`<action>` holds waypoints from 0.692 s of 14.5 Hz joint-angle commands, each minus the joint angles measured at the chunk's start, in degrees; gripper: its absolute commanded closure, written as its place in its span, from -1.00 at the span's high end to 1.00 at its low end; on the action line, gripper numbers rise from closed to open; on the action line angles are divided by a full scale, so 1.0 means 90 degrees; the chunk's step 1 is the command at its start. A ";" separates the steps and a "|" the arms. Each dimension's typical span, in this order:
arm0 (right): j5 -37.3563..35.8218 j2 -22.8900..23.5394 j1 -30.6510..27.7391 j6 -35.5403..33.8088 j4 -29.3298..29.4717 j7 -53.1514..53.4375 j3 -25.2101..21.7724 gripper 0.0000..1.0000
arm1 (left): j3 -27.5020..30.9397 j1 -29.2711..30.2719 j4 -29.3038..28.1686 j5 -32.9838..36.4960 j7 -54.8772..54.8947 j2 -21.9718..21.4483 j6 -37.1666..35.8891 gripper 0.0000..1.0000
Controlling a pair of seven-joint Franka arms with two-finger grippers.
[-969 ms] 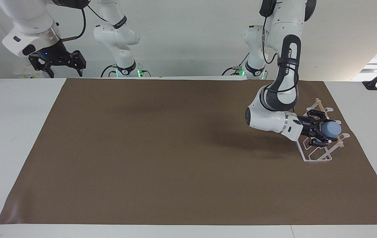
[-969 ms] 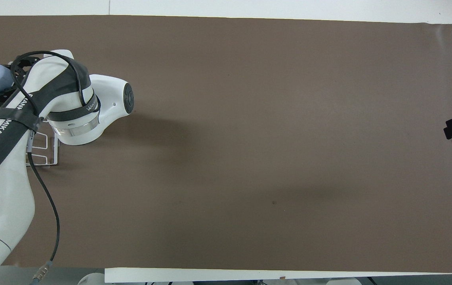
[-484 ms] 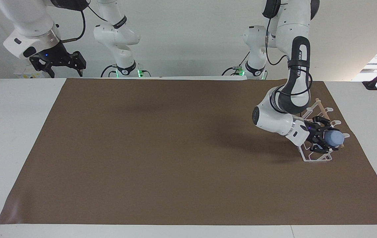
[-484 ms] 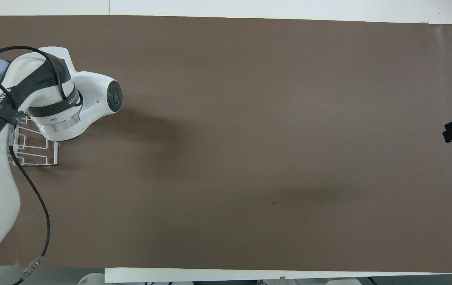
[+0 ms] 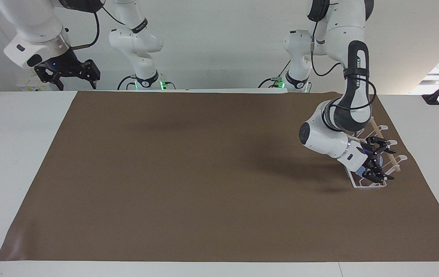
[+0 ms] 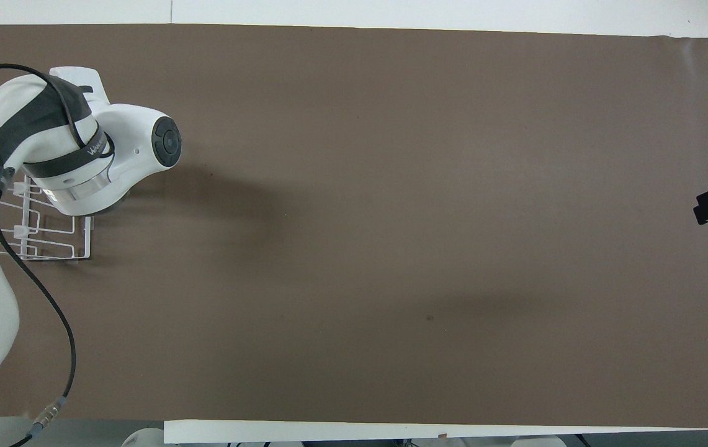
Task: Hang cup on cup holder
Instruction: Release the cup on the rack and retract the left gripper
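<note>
The left gripper [image 5: 377, 161] is hanging over the cup holder [image 5: 369, 184] at the left arm's end of the surface, jaws spread wide around the cup [image 5: 361, 169], apparently just hung, leaving only the retreat, while the right gripper [image 5: 71, 75] is waiting, jaws wide.

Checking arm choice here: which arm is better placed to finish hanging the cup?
Left. The left gripper is at the cup holder with the cup; the right gripper waits above the table's other end.

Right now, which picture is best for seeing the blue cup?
The facing view: a bit of the cup peeks out at the left gripper, over the cup holder. In the overhead view the arm hides it.
</note>
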 commanded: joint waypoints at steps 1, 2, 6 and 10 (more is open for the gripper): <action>0.0319 -0.0142 -0.0026 0.0036 -0.0167 -0.0043 0.0016 0.99 | -0.0013 0.0064 0.0029 -0.0694 0.1100 -0.0696 0.0104 1.00; 0.0319 -0.0142 -0.0016 0.0036 -0.0167 -0.0062 0.0016 0.99 | -0.0013 0.0074 0.0078 -0.0919 0.1413 -0.0842 0.0104 1.00; 0.0319 -0.0142 -0.0084 0.0016 -0.0167 -0.0033 -0.0003 0.99 | 0.0016 0.0132 0.0302 -0.1991 0.2585 -0.0951 0.0094 0.99; 0.0319 -0.0142 -0.0016 0.0006 -0.0167 -0.0043 -0.0003 0.99 | 0.0045 0.0376 0.0459 -0.3868 0.3794 -0.1048 0.0123 0.99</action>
